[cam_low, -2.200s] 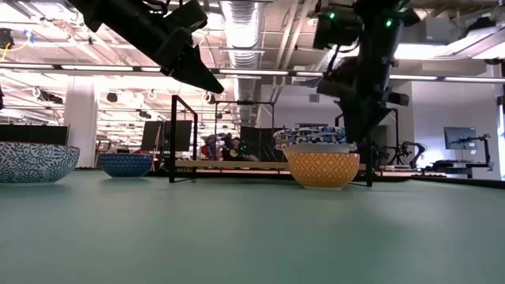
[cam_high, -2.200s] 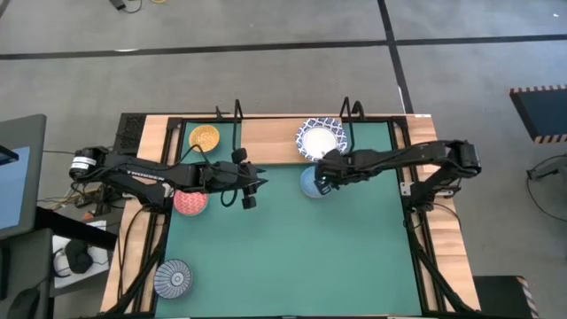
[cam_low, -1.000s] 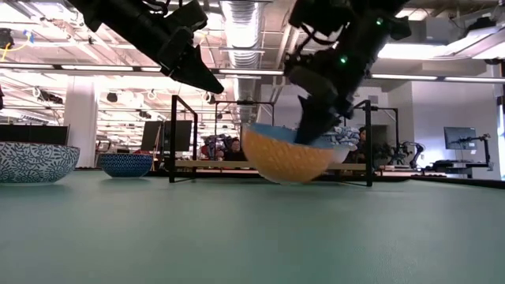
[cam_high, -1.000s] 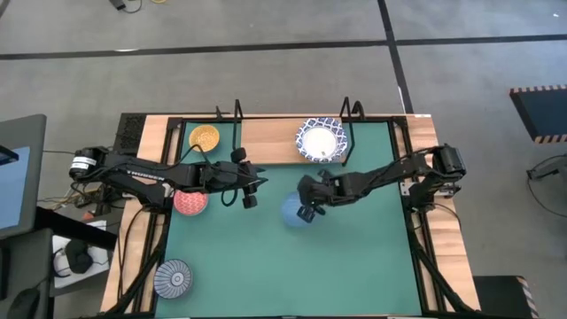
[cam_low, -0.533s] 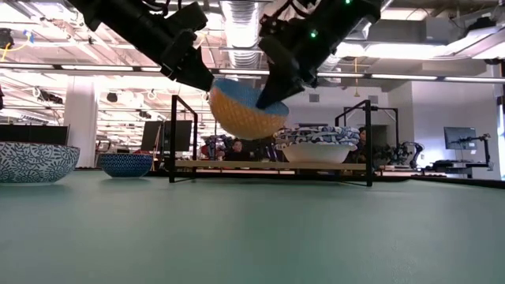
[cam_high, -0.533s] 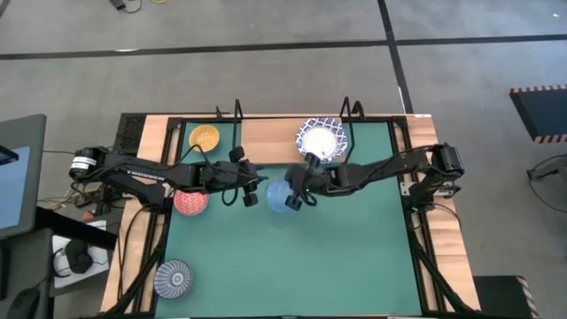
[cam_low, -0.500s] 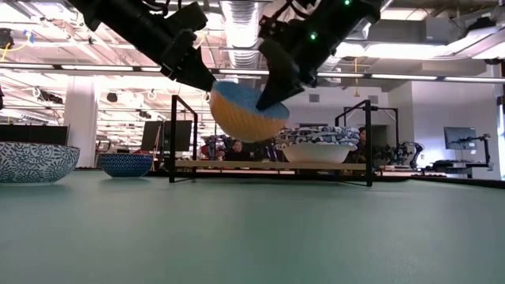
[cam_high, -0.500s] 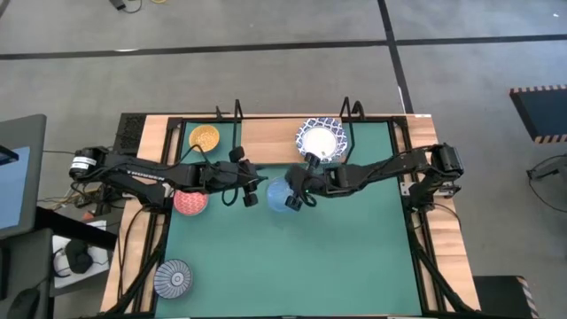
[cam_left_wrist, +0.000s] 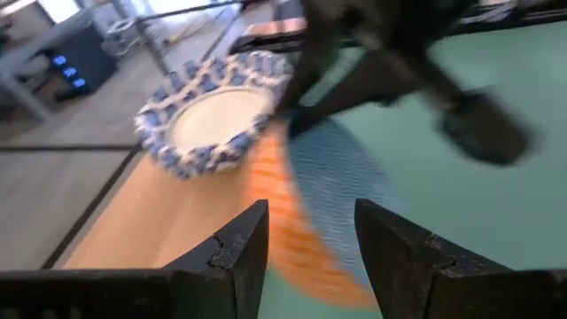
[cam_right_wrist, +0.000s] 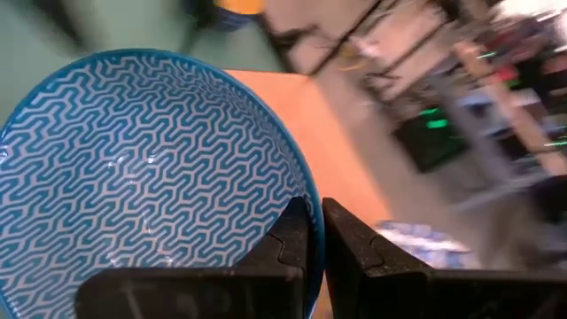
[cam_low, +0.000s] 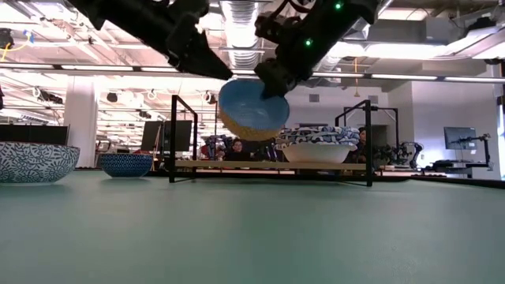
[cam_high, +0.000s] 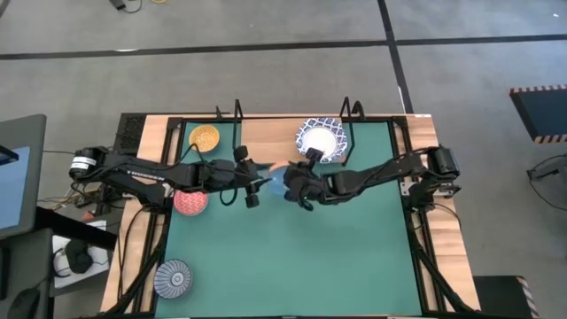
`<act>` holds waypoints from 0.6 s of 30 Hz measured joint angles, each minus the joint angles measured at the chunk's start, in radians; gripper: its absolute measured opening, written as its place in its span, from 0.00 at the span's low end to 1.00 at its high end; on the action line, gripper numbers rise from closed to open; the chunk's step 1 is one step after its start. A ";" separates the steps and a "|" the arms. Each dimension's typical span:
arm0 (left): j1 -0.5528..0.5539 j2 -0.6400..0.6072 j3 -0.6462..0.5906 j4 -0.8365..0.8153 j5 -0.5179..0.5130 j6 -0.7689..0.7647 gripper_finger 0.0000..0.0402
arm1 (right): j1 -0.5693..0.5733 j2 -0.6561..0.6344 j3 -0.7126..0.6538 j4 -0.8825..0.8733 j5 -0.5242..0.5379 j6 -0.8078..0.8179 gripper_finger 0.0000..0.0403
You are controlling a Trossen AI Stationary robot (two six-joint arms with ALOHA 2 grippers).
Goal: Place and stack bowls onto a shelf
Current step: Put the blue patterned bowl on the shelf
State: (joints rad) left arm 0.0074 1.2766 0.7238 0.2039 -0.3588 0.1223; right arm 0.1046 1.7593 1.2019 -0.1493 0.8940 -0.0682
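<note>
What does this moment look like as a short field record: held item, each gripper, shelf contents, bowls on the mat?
held item: light blue bowl, tilted, lifted clear of the green mat
right gripper: shut on the bowl's rim, mid-table near the shelf
left gripper: open, empty, facing the held bowl
shelf: stack of white bowls with blue lattice rims at right
on the mat: orange-yellow bowl, red bowl, grey-blue ribbed bowl
</note>
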 joint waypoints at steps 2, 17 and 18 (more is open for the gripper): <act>-0.002 0.001 0.000 0.017 0.029 0.020 0.40 | 0.006 0.007 0.000 0.002 0.078 -0.065 0.09; -0.003 0.000 0.001 0.031 -0.098 -0.005 0.49 | 0.107 0.000 -0.001 0.357 0.404 -0.468 0.09; -0.003 0.000 0.001 0.031 -0.096 -0.012 0.49 | 0.110 0.000 -0.001 0.364 0.403 -0.481 0.09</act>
State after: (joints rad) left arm 0.0044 1.2770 0.7246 0.2354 -0.4552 0.1100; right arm 0.2150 1.7588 1.2007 0.2151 1.2973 -0.5492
